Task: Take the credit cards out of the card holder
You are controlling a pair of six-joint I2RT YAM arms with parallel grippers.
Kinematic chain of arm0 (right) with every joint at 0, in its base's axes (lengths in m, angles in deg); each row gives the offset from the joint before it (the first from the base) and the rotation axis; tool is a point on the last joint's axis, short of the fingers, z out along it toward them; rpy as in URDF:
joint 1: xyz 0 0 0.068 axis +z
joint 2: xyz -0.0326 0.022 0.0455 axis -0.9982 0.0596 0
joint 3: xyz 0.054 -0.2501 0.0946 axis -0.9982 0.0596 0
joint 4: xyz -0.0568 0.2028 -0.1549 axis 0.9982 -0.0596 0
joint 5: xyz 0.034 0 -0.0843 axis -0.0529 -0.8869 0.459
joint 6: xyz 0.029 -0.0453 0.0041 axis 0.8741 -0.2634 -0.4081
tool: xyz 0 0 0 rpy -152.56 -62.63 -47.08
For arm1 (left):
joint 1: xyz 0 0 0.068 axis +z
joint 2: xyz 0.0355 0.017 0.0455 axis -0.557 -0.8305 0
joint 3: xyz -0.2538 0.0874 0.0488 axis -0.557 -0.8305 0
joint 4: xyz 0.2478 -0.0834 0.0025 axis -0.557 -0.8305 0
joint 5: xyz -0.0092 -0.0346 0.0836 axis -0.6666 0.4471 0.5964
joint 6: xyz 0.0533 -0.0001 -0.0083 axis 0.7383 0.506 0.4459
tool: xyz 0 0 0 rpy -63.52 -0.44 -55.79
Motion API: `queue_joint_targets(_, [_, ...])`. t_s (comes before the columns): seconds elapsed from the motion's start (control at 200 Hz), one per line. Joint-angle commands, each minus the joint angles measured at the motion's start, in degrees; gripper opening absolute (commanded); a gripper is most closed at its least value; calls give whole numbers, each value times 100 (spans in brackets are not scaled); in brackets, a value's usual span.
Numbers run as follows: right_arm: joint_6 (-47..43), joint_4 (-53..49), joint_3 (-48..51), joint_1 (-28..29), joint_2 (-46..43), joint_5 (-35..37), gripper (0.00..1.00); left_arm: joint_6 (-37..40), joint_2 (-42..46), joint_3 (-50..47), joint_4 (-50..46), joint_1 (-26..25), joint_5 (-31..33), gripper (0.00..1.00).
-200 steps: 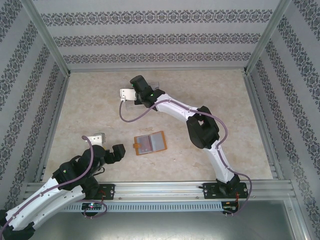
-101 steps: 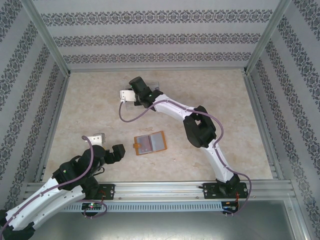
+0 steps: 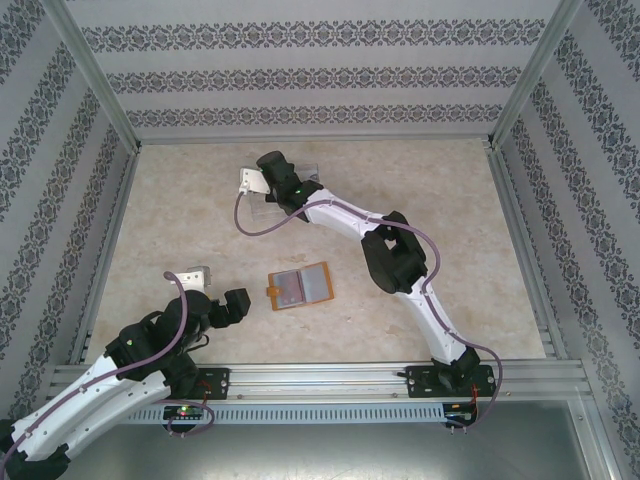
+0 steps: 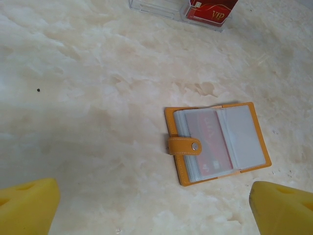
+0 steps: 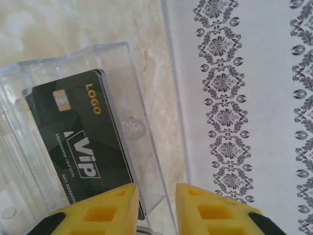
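We are viewing the marbled beige desk (image 4: 88, 73) from the left end effector (image 4: 155, 209). Its yellow fingertips (image 4: 27, 205) are standing spread wide at the lower corners, with nothing between them. The card holder (image 4: 217, 144) is lying open and flat right of centre, apart from both fingertips. Its orange strap (image 4: 183, 145), fitted with a metal snap, is folding over the left edge onto the translucent sleeves (image 4: 242, 134). A red card (image 4: 211, 157) is showing through the left sleeve. At the top edge a clear tray (image 4: 156, 7) is holding a red VIP card (image 4: 210, 9). A dark speck (image 4: 38, 90) is sitting on the desk at left.
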Motion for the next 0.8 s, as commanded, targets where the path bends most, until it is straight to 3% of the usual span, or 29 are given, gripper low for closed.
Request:
queue_joint_targets(0.0, [338, 40, -109, -45, -159, 117, 30, 7, 5, -69, -131, 73, 23, 100])
queue_joint_targets(0.31, [1011, 137, 667, 174, -941, 596, 31, 85, -21, -78, 29, 70, -206, 100])
queue_joint_targets(0.44, [2242, 33, 1536, 268, -1828, 669, 29, 112, -126, -78, 201, 69, -426, 100])
queue_joint_targets(0.794, [5657, -509, 4538, 256, -4760, -389, 28, -44, -644, -191, 1122, 71, -1003, 100])
